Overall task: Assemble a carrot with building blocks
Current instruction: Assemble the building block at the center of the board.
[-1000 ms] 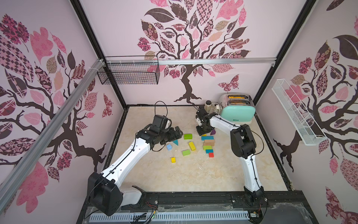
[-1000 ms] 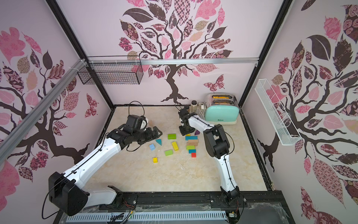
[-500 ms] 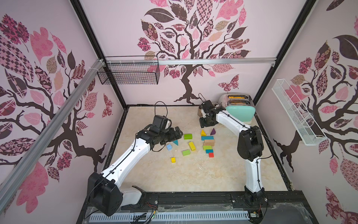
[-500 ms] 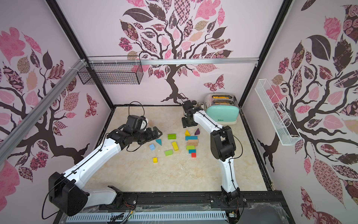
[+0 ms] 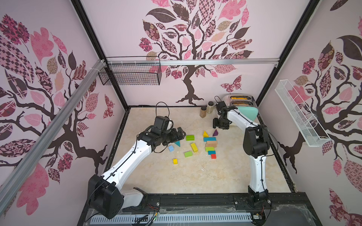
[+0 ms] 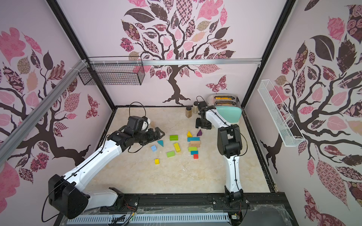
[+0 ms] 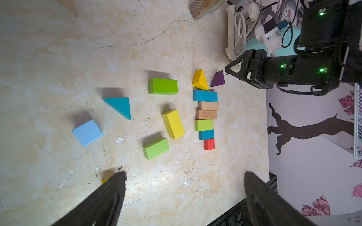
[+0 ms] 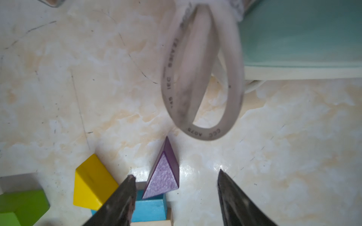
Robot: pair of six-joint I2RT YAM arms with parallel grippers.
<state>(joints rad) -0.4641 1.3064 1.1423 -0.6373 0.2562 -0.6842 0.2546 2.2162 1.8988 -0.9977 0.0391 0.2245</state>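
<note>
Building blocks (image 5: 211,144) lie in the middle of the table (image 5: 195,176). The small yellow cube (image 7: 104,180) is half hidden behind a left gripper (image 7: 184,173) finger. That gripper hovers spread wide, empty. The right gripper (image 8: 176,173) points down, spread and empty, just beside the purple wedge (image 8: 162,176). Six blocks in a row, three wedges, five loose.

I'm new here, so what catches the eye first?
A tapering column of coloured blocks lies right of the table's middle, red cube nearest, yellow wedge and purple wedge at its far end. The right gripper hovers close to the purple wedge, jaws open, near a mint toaster in the far right corner.
</note>
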